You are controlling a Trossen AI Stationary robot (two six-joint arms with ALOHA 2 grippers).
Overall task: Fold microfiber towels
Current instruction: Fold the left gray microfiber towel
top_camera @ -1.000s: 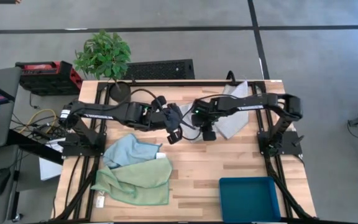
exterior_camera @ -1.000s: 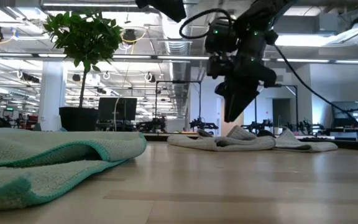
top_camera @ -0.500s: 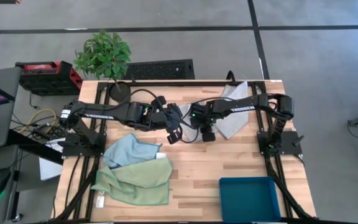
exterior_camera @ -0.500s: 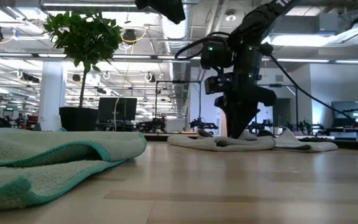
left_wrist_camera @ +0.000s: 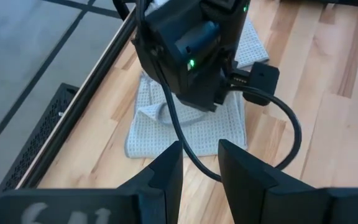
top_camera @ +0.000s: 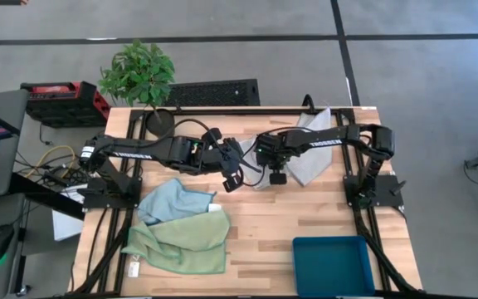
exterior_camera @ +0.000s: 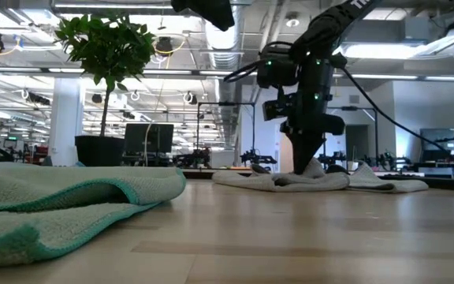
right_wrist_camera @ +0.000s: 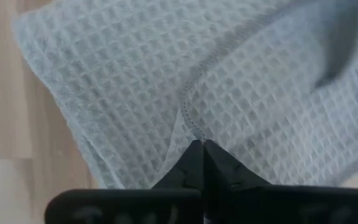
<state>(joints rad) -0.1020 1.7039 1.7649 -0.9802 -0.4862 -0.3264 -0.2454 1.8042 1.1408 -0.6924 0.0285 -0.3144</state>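
Observation:
Two light grey towels lie flat on the far right part of the table, one (top_camera: 307,166) beside the other (left_wrist_camera: 185,118). My right gripper (top_camera: 265,163) stands on the nearer one (exterior_camera: 282,181), fingers shut. My left gripper (left_wrist_camera: 201,158) is open and empty, hovering just left of it, and also shows in the high view (top_camera: 232,176). A light blue towel (top_camera: 168,199) and a pale green towel (top_camera: 185,241) lie crumpled at the near left, the green overlapping the blue. My right gripper (right_wrist_camera: 202,148) is shut on the grey towel where a stitched hem (right_wrist_camera: 188,118) runs into its fingertips. The cloth puckers up between the two fingers. The fingers come from above, pointing down (exterior_camera: 306,162). The towel lies on the table.
A dark teal bin (top_camera: 330,262) stands at the near right corner. A potted plant (top_camera: 139,75) stands at the far left corner. The black arm frames run along both side edges. Bare wood (top_camera: 264,224) shows in the middle.
My right gripper has come down and gone a little toward the table's far edge, from above the table onto the grey towel. The towels have stayed where they were.

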